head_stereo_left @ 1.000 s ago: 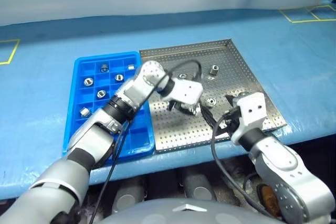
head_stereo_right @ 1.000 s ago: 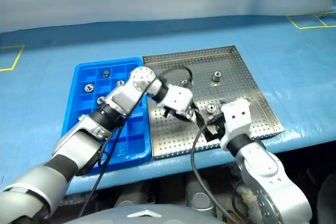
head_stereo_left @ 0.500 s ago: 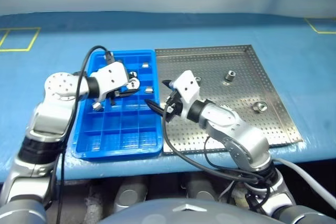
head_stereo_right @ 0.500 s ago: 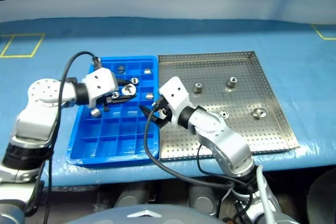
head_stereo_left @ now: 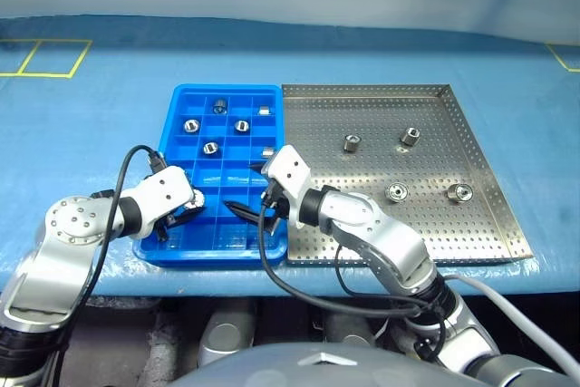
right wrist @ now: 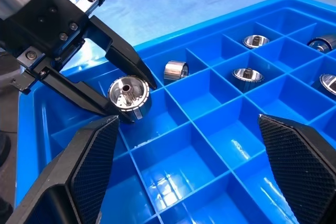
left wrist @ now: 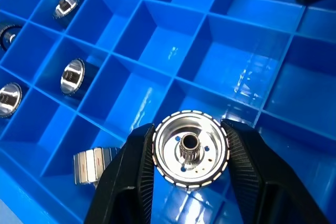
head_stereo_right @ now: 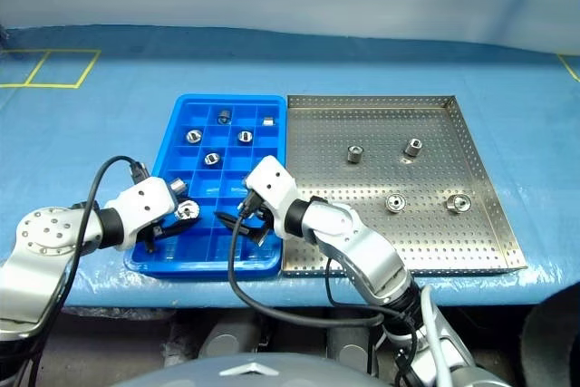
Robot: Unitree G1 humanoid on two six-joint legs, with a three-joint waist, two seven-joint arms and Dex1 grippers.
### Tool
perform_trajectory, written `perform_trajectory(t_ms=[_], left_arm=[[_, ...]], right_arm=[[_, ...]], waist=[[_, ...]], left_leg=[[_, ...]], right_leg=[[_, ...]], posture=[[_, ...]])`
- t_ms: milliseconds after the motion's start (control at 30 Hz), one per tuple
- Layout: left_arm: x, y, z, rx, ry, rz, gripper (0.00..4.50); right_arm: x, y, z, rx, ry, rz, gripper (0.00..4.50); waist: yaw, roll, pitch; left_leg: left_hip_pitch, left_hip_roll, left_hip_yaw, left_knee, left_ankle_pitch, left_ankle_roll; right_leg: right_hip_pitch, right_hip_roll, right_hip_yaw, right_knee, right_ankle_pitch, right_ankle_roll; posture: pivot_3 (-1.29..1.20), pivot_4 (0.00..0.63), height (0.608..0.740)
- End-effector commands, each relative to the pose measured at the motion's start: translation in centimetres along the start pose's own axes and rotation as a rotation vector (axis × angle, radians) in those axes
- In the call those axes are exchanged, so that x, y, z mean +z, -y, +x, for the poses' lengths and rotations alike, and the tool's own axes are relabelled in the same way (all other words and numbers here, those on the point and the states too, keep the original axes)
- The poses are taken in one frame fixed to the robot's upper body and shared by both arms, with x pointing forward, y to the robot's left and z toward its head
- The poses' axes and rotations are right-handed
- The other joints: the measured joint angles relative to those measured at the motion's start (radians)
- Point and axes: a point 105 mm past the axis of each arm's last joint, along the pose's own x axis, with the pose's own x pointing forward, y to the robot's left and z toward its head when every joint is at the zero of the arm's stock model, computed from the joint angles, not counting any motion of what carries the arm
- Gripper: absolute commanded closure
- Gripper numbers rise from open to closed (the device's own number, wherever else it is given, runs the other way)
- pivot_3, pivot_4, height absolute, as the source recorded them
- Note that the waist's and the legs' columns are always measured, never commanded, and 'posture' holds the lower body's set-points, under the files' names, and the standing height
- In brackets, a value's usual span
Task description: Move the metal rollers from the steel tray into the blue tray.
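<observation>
Head views, taking the bright blue plastic grid tray (head_stereo_left: 222, 174) as the landmark. You have the left gripper (head_stereo_right: 181, 215) low over its near left corner, fingers clamped on one shiny silver metal roller (head_stereo_right: 188, 209). The right gripper (head_stereo_left: 249, 210) hangs over the near right part of the same tray, jaws spread wide, nothing between them. The large perforated steel tray (head_stereo_left: 471, 224) lies touching the blue tray's right edge.

Count from here: four rollers loose on the steel tray, two toward its far side (head_stereo_left: 352, 142) (head_stereo_left: 410, 136), two nearer the middle right (head_stereo_left: 396, 192) (head_stereo_left: 461, 192). Seven rest in blue compartments, mostly in the far rows. One in the grip makes twelve in all. Two trays, two grippers.

Left wrist view. The held roller (left wrist: 190, 149) faces you end-on, toothed rim, dark centre hub, pinched between the two ribbed fingers (left wrist: 131, 182). It hangs above empty blue compartments; a seated roller (left wrist: 93, 166) lies just beside the left finger.

Right wrist view. You see the left gripper (right wrist: 137, 94) with its roller (right wrist: 129, 96) poised over a near-corner compartment, one roller (right wrist: 176, 70) in the cell just beyond. The right arm's own pads (right wrist: 92, 156) stand far apart, empty.

Step in hand, as I judge it: placing. Next, you need to centre the roller over one empty cell, lower it clear of the dividers, then part the fingers. Four more trips to the steel tray remain after that.
</observation>
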Motion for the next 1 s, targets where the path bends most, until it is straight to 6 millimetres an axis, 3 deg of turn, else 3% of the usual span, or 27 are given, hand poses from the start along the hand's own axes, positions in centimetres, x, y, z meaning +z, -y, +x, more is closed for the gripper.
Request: perform_trajectory(t_ms=[33,333,433,567,667,767,867,1000], left_arm=[[-0.5,-0.5,0.0,0.039,-0.026,0.010,2.81],[-1.0,-1.1,1.5,0.065,-0.017,-0.032,2.81],[0.0,-1.0,1.7,0.034,0.030,-0.036,1.87],[3.9,-1.7,1.0,-0.011,0.210,-0.061,0.61],[8.5,-2.6,0.4,-0.078,0.391,-0.023,0.61],[12.6,-4.4,1.1,-0.079,0.519,-0.014,0.61],[15.7,-5.9,3.3,-0.060,0.570,-0.054,0.61],[19.0,-6.0,7.8,-0.093,0.570,-0.071,0.61]], right_arm=[[1.0,0.0,-0.4,-0.003,0.048,-0.019,0.00],[0.8,0.1,-0.7,-0.027,0.047,-0.019,0.00],[0.8,0.5,-1.0,-0.054,0.050,-0.021,0.00],[1.1,1.2,-2.1,-0.115,0.067,-0.019,0.00],[1.2,2.0,-3.7,-0.190,0.071,-0.025,0.00],[1.2,2.8,-5.3,-0.270,0.065,-0.023,0.00],[0.8,3.4,-6.8,-0.350,0.053,-0.011,0.00],[-0.2,3.9,-8.7,-0.455,0.024,0.024,0.00]], waist=[[-0.003,0.000,0.000],[-0.021,0.001,0.000],[-0.027,0.000,0.000],[-0.023,0.000,0.000],[-0.014,0.000,0.001],[-0.021,-0.001,0.000],[-0.045,0.000,-0.001],[-0.078,0.000,0.000]], left_leg=[[0.000,0.000,0.000,0.000,0.000,0.000],[0.001,0.000,0.000,-0.001,0.001,-0.002],[0.001,0.000,0.000,-0.001,0.001,-0.002],[0.000,0.000,-0.001,-0.001,0.001,-0.001],[-0.001,-0.001,-0.005,0.001,0.000,0.000],[-0.001,-0.003,-0.007,0.004,0.001,-0.001],[0.000,-0.004,-0.002,0.004,0.002,-0.002],[-0.001,-0.003,0.000,0.004,0.002,-0.002]], right_leg=[[0.000,0.000,0.000,0.000,0.000,0.000],[0.000,0.000,0.000,0.002,0.000,0.000],[0.000,0.000,0.000,0.002,0.001,0.000],[-0.001,0.000,-0.001,0.001,0.001,0.000],[-0.001,-0.002,-0.005,-0.003,0.001,0.001],[0.001,-0.004,-0.006,-0.003,0.002,0.001],[0.004,-0.004,-0.003,-0.002,0.006,0.004],[0.003,-0.003,-0.001,-0.002,0.006,0.005]], posture=[[0.19,0.150,0.740],[0.16,0.150,0.740],[0.14,0.150,0.740],[0.09,0.150,0.740],[0.06,0.150,0.740],[0.02,0.150,0.740],[-0.04,0.150,0.740],[-0.10,0.150,0.740]])
